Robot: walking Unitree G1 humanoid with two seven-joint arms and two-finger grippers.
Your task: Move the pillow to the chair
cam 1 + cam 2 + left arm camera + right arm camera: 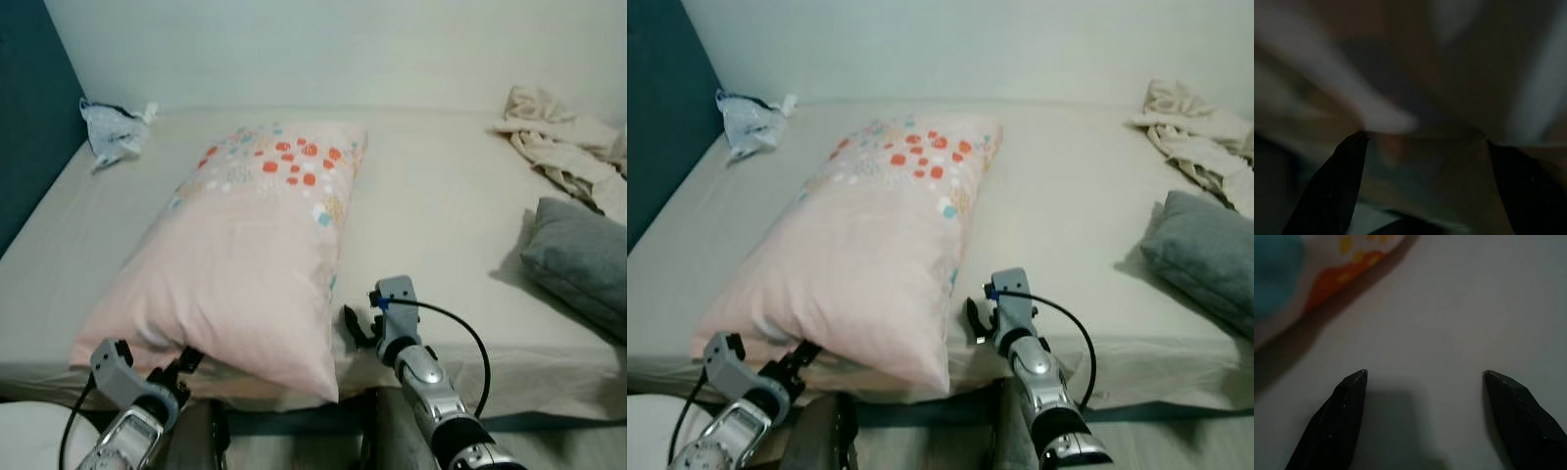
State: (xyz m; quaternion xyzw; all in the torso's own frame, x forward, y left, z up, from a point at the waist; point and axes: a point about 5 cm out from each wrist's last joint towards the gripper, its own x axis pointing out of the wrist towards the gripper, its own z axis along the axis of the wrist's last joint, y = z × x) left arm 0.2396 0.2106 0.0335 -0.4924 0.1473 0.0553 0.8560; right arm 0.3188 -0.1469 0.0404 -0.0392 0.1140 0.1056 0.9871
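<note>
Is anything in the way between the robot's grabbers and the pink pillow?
Nothing visible is. The left gripper is open right at the pillow, at its near edge. The right gripper is open over bare bed just beside the pillow's near corner, with only sheet between them. The chair isn't visible, so that path can't be judged.

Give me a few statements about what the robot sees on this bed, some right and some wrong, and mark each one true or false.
1. The pink pillow lies on the bed. True.
2. The right end effector is clamped on the pillow. False: its fingers are open over bare sheet, beside the pillow's near corner.
3. A grey cushion lies on the bed's right side. True.
4. The crumpled beige cloth covers the pillow. False: it lies apart, in the far right corner.
5. The left end effector is at the pillow's near edge. True.
6. The crumpled plastic bag sits on the floor. False: it is on the bed's far left corner.
</note>
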